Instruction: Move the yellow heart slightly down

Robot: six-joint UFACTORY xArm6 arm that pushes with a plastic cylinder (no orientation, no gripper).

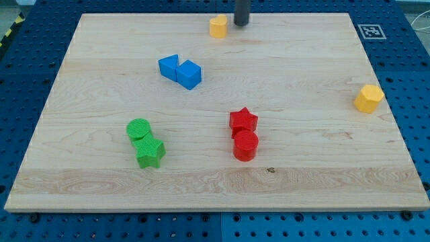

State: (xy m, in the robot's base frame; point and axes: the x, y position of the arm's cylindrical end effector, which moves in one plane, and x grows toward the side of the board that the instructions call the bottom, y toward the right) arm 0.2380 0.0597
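Though rod cropped, my tip [241,24] visible.

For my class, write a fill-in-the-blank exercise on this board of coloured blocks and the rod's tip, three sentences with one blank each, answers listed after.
1. My tip stands at the view's top, just to the view's ____ of the yellow heart.
2. The red star touches a red cylinder that lies toward the view's ____ from it.
3. The two blocks touching each other left of centre, above the green cylinder, are coloured ____.

Missing words: right; bottom; blue
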